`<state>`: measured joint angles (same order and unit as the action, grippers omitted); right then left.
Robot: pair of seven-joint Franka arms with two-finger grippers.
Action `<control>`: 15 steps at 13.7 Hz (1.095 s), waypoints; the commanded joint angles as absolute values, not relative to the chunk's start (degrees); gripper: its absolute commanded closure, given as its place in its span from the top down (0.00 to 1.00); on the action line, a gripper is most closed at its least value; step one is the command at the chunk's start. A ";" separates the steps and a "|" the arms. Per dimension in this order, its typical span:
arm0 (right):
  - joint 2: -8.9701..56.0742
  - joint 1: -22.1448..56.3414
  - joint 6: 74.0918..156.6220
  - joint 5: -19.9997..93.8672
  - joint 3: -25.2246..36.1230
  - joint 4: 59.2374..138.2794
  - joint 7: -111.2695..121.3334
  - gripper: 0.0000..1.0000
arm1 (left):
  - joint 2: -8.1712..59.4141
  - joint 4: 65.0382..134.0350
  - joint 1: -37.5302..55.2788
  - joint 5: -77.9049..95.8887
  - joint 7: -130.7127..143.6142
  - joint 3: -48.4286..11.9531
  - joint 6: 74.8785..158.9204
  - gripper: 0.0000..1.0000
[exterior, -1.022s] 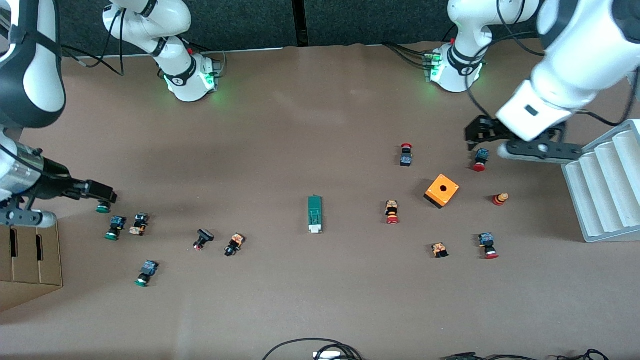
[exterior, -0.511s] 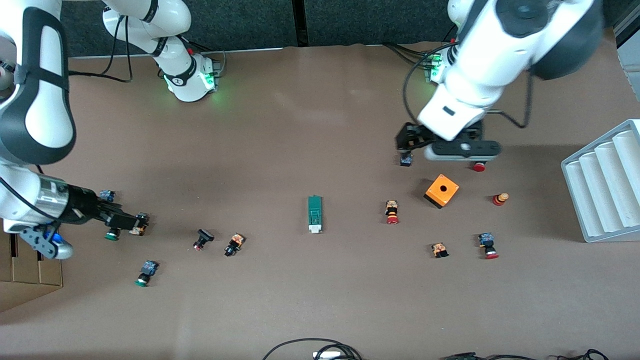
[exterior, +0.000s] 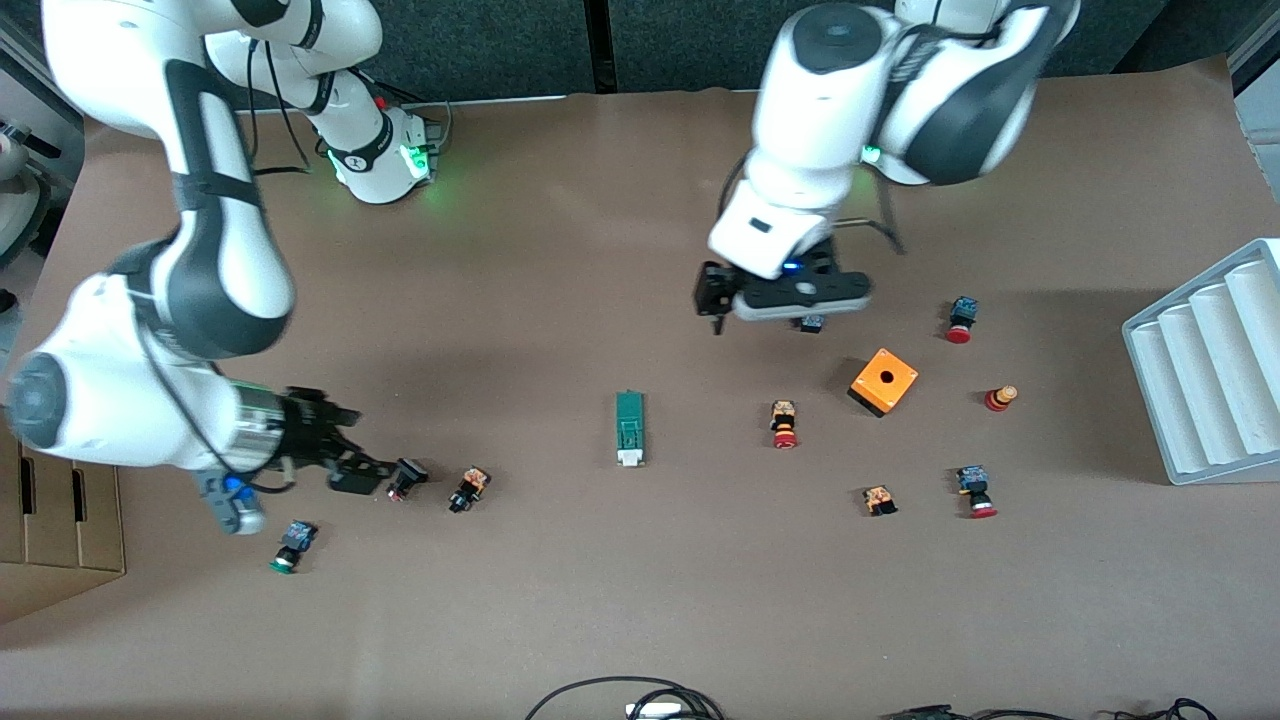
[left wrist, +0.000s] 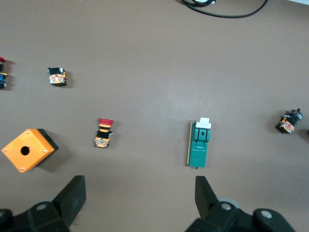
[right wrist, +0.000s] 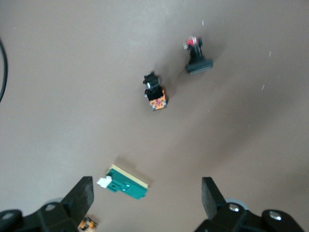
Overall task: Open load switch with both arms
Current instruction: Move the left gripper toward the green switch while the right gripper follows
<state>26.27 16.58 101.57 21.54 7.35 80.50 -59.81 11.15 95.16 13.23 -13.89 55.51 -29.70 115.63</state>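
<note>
Load switch: slim dark-green rectangular block (exterior: 629,428), white end piece, flat mid-table, clear of both my jaws.
Left gripper (left wrist: 137,195): spread wide, empty, airborne.
Right gripper (right wrist: 147,198): spread wide, empty.

The front view looks down from high across the table (exterior: 600,620), facing both arm bases along its top edge. Each wrist camera looks down from above its own open fingers, closer in. All three views share the load switch (exterior: 629,428) (left wrist: 199,143) (right wrist: 124,182) at the table's middle.
</note>
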 commanded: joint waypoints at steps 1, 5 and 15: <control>31.54 18.88 101.16 23.03 7.73 74.37 -70.19 1.00 | 14.67 94.31 17.56 -20.89 63.69 -29.44 118.20 1.00; 36.46 21.53 102.56 26.17 7.56 71.38 -80.57 1.00 | 18.98 94.39 22.48 -29.95 74.33 -29.44 121.46 1.00; 45.61 27.59 116.79 35.42 7.56 70.14 -92.97 0.98 | 25.83 100.54 32.16 -51.21 98.76 -29.36 125.42 1.00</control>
